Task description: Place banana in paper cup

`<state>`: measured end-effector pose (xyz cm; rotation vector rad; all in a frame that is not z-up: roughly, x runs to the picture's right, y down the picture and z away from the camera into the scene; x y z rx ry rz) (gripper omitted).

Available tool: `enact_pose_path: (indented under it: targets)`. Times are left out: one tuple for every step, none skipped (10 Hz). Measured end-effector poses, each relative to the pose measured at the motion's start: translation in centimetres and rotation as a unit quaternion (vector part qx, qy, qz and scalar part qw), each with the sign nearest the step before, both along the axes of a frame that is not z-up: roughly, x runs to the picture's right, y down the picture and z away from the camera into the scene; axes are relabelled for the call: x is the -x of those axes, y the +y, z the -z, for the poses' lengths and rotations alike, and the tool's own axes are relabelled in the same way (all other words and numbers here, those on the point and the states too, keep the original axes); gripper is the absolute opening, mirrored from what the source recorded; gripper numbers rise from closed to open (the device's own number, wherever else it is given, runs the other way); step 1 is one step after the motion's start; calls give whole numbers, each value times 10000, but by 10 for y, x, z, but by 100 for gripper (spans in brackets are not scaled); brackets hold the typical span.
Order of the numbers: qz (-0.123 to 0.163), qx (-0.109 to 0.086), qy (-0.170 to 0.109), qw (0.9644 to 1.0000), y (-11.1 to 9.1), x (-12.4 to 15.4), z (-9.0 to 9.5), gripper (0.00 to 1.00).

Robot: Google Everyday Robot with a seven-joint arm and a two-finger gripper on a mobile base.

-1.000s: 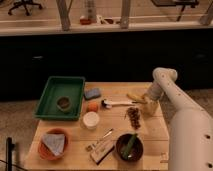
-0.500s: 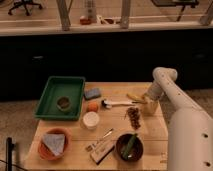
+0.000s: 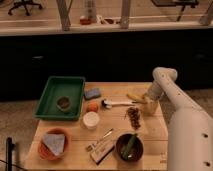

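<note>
The robot's tan gripper [image 3: 149, 106] sits low at the right edge of the wooden table [image 3: 152, 134]; whether it is open or grips anything cannot be told. The small yellow curved banana [image 3: 135, 97] lies just beside it. The plain white round paper cup [image 3: 91, 120] stands well apart, beyond the white-handled brush [image 3: 119, 103]. This looks like the grasping step; next comes a secure hold, then a carry to the cup.

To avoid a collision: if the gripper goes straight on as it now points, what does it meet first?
Likely the table top, close beside the banana: the gripper, low over the table's right side, points downward. Depth is unclear.
</note>
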<state>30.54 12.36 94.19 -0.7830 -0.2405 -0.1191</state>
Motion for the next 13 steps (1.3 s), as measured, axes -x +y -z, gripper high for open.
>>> enact_pose_path:
  targets:
    - [0, 0, 0, 10000, 0, 0, 0, 77]
    - [-1, 0, 0, 10000, 0, 0, 0, 77]
    - [0, 2, 0, 10000, 0, 0, 0, 77]
    - [0, 2, 0, 10000, 0, 0, 0, 77]
    - [0, 1, 0, 10000, 0, 0, 0, 77]
    - [-1, 1, 0, 10000, 0, 0, 0, 77]
    - [-1, 2, 0, 10000, 0, 0, 0, 76]
    - [-1, 1, 0, 10000, 0, 0, 0, 74]
    - [-3, 2, 0, 10000, 0, 0, 0, 70]
    - [-4, 0, 0, 10000, 0, 0, 0, 72]
    - [-4, 0, 0, 10000, 0, 0, 0, 78]
    - [-4, 0, 0, 10000, 0, 0, 0, 80]
    - [-4, 0, 0, 10000, 0, 0, 0, 80]
